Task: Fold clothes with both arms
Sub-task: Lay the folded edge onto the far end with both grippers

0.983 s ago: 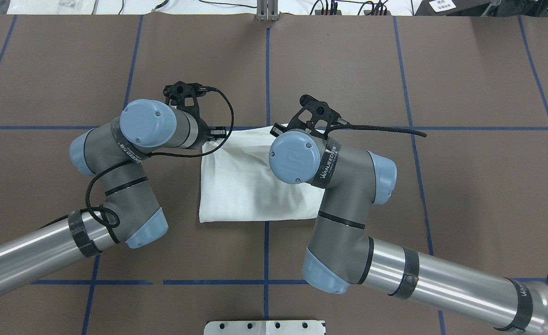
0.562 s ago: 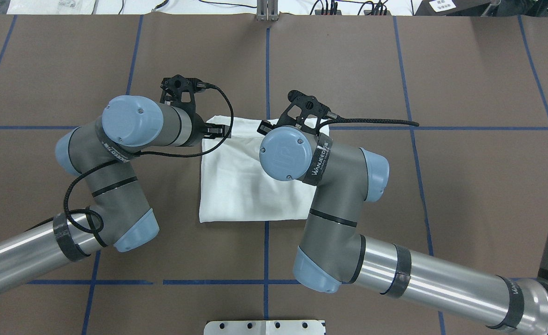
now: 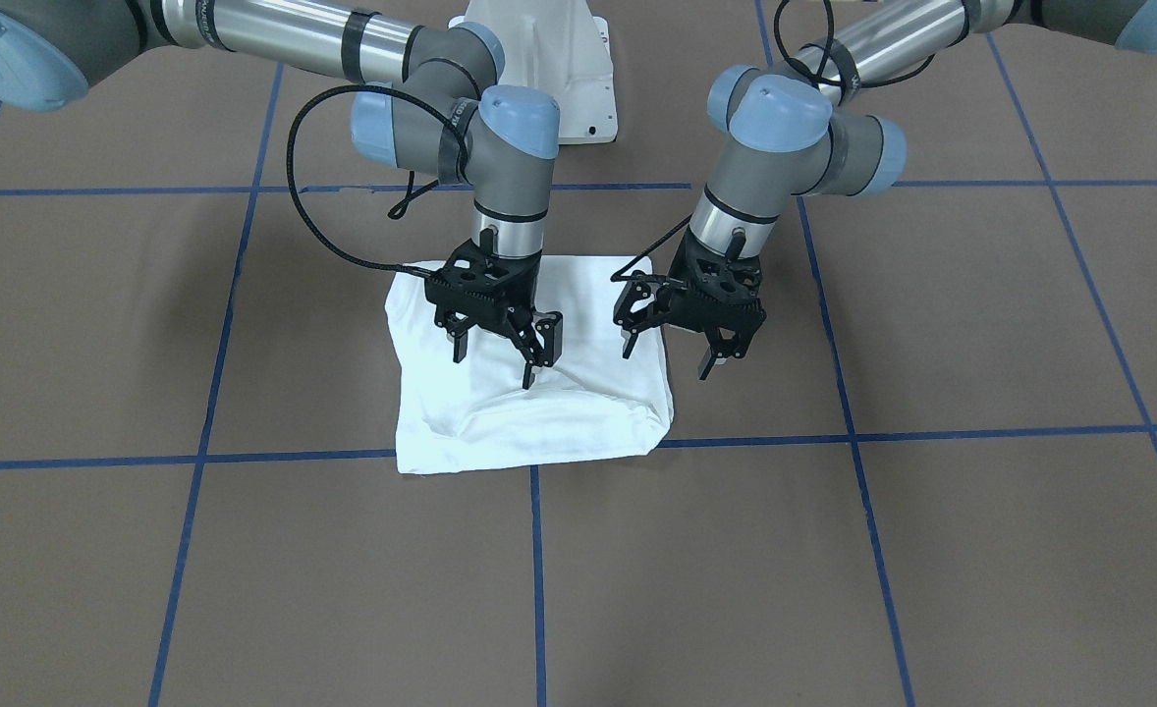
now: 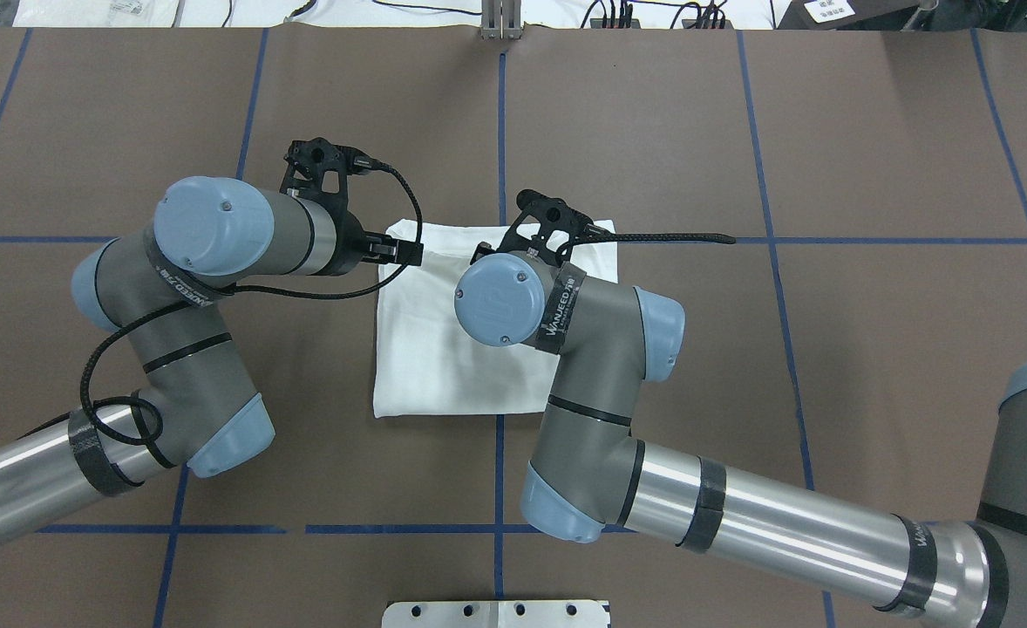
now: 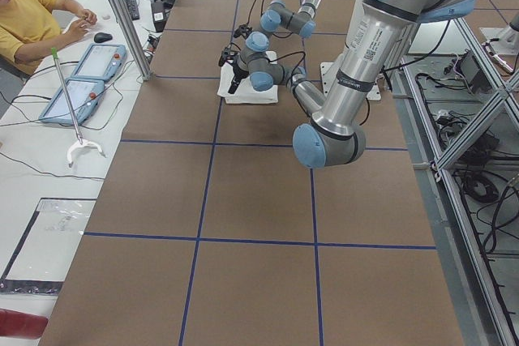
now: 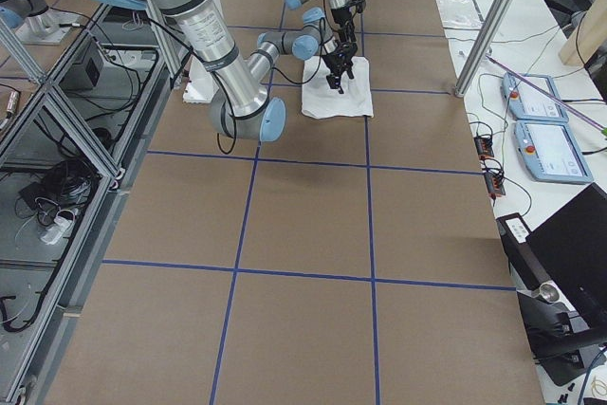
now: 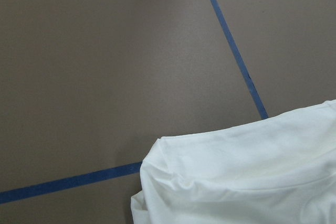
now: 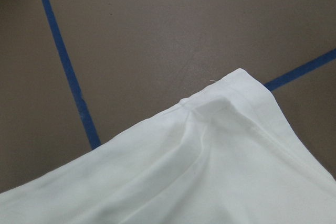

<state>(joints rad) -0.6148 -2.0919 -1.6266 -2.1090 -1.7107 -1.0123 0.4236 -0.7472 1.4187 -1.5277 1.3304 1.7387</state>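
The clothes, one white shirt (image 3: 529,417) folded into a rough square, lie on the brown table (image 3: 932,550) near its middle, also seen from overhead (image 4: 426,349). My left gripper (image 3: 667,358) hangs open just above the shirt's edge on the robot's left, with nothing between its fingers. My right gripper (image 3: 495,363) stands open over the shirt's far half, fingertips close to the cloth. From overhead, the left gripper (image 4: 400,250) shows at the shirt's far left corner, while the right one is partly hidden under its wrist. Each wrist view shows a shirt corner (image 7: 236,182) (image 8: 210,171) and no fingers.
Blue tape lines (image 4: 500,131) split the table into a grid. The white pedestal (image 3: 539,59) stands at the robot's side. A seated person (image 5: 24,22) and control tablets (image 5: 81,79) are at a side desk. Aluminium posts (image 6: 493,16) stand along the far edge.
Both arms have swung toward the overhead view's left, wrists shifting the same way. More of the shirt's far edge shows now. The shirt keeps its folded shape.
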